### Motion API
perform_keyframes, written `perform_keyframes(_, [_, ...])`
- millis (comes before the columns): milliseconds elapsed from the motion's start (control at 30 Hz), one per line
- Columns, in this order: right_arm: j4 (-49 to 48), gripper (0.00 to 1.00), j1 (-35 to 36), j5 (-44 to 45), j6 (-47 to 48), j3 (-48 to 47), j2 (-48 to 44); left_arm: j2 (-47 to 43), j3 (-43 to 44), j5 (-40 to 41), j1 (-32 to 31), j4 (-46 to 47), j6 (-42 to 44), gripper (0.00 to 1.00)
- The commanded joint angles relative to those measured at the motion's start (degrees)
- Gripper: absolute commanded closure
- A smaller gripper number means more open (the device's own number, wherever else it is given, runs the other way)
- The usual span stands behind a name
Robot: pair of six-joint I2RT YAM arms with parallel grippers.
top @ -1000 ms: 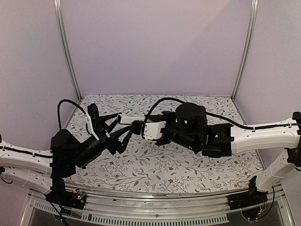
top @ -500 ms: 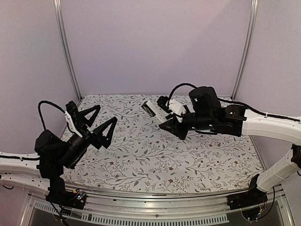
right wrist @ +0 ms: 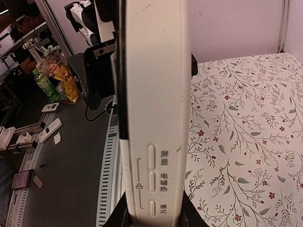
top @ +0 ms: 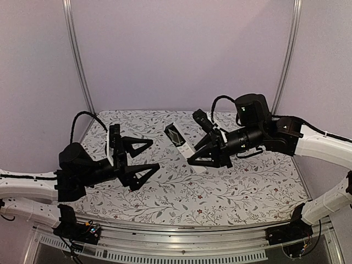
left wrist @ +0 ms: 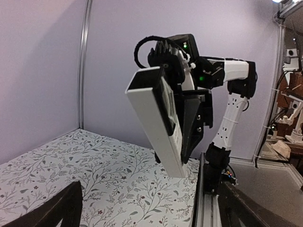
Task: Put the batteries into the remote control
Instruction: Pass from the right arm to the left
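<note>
My right gripper (top: pixel 201 155) is shut on one end of the white remote control (top: pixel 183 144) and holds it tilted above the middle of the floral table. The remote's dark open bay faces up and left. In the right wrist view the remote (right wrist: pixel 154 94) fills the frame, its button side with printed labels toward the camera, clamped between the fingers (right wrist: pixel 118 215). My left gripper (top: pixel 156 152) hangs wide open and holds nothing, a short way left of the remote. In its own view the remote (left wrist: pixel 158 123) hangs ahead of the open gripper (left wrist: pixel 150 194). No batteries show.
The floral cloth (top: pixel 231 187) covers the table, walled by pale panels with metal posts (top: pixel 77 60) at the back corners. A slotted metal rail (top: pixel 181 256) runs along the near edge by the arm bases.
The left gripper let go of the remote, opened wide, swung out to the left, then came back toward the middle. The right arm drew the remote to the right and tilted it.
</note>
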State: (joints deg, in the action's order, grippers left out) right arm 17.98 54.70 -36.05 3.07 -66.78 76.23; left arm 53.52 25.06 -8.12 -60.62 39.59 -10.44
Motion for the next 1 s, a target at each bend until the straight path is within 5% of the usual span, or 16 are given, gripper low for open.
perform_keyframes(0, [-1.3,1.00,0.6,-6.5,5.0,-2.1,0.1,4.0,2.0,-12.2,0.7,9.4,-9.0,0.00])
perform_keyframes(333, [-0.5,1.00,2.1,-6.9,8.2,-4.4,2.9,13.1,9.5,-12.3,0.8,13.5,-14.2,0.04])
perform_keyframes(567, [-0.3,1.00,2.1,-6.3,8.3,-4.5,3.1,14.3,11.3,-9.2,0.8,11.2,-13.7,0.40])
perform_keyframes(733, [0.7,1.00,2.1,-5.7,8.3,-5.3,3.9,15.7,12.1,-10.4,0.7,11.9,-14.6,0.52])
perform_keyframes(967, [1.2,0.98,2.1,-4.0,8.3,-6.1,4.1,15.6,12.0,-9.6,0.7,11.1,-14.9,0.90])
